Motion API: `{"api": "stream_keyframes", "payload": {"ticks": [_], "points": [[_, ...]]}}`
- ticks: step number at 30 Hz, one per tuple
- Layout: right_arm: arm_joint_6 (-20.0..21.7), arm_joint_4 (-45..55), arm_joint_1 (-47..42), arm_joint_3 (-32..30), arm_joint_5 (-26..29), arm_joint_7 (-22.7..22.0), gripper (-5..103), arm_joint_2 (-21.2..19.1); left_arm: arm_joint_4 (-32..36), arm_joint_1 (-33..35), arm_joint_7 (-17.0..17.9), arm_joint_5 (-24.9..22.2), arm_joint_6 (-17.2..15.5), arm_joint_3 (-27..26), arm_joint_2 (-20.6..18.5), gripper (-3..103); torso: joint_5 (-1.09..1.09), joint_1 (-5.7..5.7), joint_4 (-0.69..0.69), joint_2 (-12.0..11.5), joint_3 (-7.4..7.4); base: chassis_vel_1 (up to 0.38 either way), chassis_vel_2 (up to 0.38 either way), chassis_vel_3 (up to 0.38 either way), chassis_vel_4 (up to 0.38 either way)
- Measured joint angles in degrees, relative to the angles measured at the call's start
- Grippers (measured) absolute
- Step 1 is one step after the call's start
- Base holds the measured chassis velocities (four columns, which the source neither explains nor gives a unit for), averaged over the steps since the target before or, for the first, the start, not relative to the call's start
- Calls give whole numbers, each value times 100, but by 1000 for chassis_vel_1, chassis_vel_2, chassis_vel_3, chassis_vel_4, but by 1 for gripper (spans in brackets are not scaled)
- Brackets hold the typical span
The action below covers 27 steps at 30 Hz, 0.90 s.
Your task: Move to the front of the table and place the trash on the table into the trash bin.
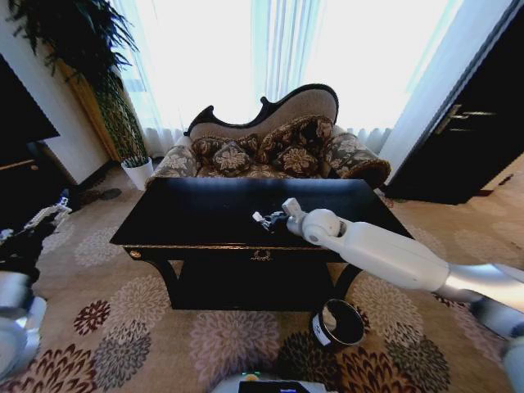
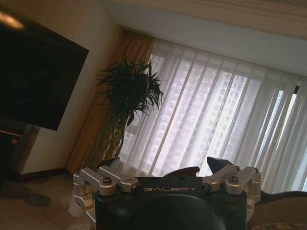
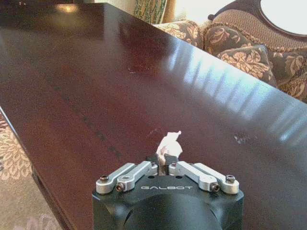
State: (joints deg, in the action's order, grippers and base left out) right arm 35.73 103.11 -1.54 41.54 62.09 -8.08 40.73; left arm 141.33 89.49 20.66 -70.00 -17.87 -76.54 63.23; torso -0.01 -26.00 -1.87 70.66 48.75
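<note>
Using the table (image 1: 205, 214) as the anchor, left to right: your left gripper (image 1: 51, 214) sat parked off the table's left end, well clear of the top, wrist camera aimed up at the curtains and a potted plant (image 2: 129, 91). Its fingers (image 2: 103, 178) looked spread wide with nothing between them, so that arm was just waiting.

Over the table's front-middle, just above the gold ornament, your right gripper (image 1: 268, 219) was reaching in from the right. In the wrist view the fingertips were pinched nearly together on a crumpled white paper scrap (image 3: 170, 145), which stuck out just past the tips. I couldn't tell whether the scrap was lifted or touching the glossy top. I didn't spot any other trash on the tabletop, though the surface was dark and reflective, so don't take my word on that.

Down on the carpet, in front of the table's right leg and below your right forearm, sat the trash bin (image 1: 339, 323), mouth open.

My read: you were in the grab-and-carry step. Next move calls for keeping the pinch tight, lifting clear of the edge, swinging back and down to the right, and only letting go once you're squarely over the bin's opening, since a light scrap will drift.
</note>
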Motion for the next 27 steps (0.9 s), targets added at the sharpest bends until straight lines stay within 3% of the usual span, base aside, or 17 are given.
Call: {"api": "stream_keyframes", "payload": {"ticks": [4,17,20,21,25,26,27], "points": [[4,141,-115,-160,90,61,1,-149,45,11,-9,9,1,5,11,100,0,0,0,-1,0,0,0,0,0],[-128,751,-330,-1199,732,258,1,-694,191,97,-14,-7,46,-72,66,100,-1,-1,3,-2,0,0,0,0,0],[-175,1138,-918,-2073,811,482,1,-1167,195,95,-15,-23,50,-71,107,100,0,-1,2,-1,0,0,0,0,0],[-175,1138,-918,-2073,811,482,1,-1167,195,95,-15,-23,50,-71,107,100,0,-1,2,-1,0,0,0,0,0],[-571,1691,-2457,-3409,782,620,1,-1751,195,53,-16,-60,53,-34,105,100,5,0,-3,-1,-1,0,0,0,0],[-571,1691,-2457,-3409,782,620,1,-1751,195,53,-16,-60,53,-34,105,100,5,0,-3,-1,-1,0,0,0,0],[-743,1882,-3022,-3927,731,608,1,-1862,195,27,-17,-87,54,-19,103,100,2,0,-2,0,-1,0,0,0,0]]}}
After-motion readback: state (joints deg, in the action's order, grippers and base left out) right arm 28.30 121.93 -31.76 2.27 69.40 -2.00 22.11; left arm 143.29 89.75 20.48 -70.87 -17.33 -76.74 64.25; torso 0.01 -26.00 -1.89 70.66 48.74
